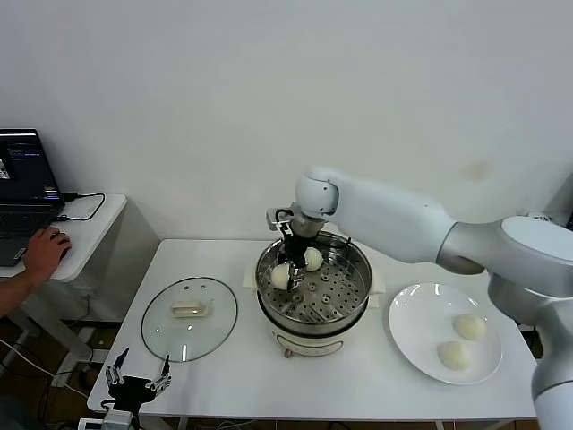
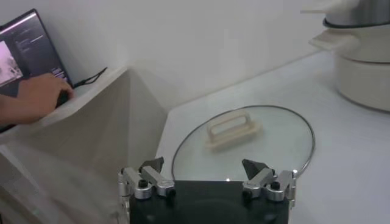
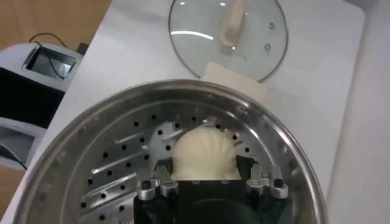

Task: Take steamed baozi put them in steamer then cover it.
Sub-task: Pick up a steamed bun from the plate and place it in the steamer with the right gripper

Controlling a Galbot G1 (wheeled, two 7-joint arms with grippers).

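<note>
The steamer [image 1: 345, 315] stands mid-table, a shiny pot with a perforated tray [image 3: 122, 173] on a cream base. Two baozi lie in it: one [image 1: 281, 276] between my right gripper's fingers and one [image 1: 312, 258] just behind. My right gripper [image 1: 291, 258] reaches down into the pot. In the right wrist view its fingers [image 3: 163, 173] press both sides of a white baozi [image 3: 204, 155] low over the tray. Two more baozi [image 1: 469, 326] [image 1: 454, 355] lie on the white plate [image 1: 419, 313]. My left gripper [image 1: 137, 381] is open and empty at the table's front left corner.
The clear glass lid [image 1: 190, 309] lies flat to the left of the steamer, handle up, just ahead of the left gripper [image 2: 203, 164]. A side desk at far left holds a laptop [image 1: 22, 179] and a person's hand [image 1: 45, 253].
</note>
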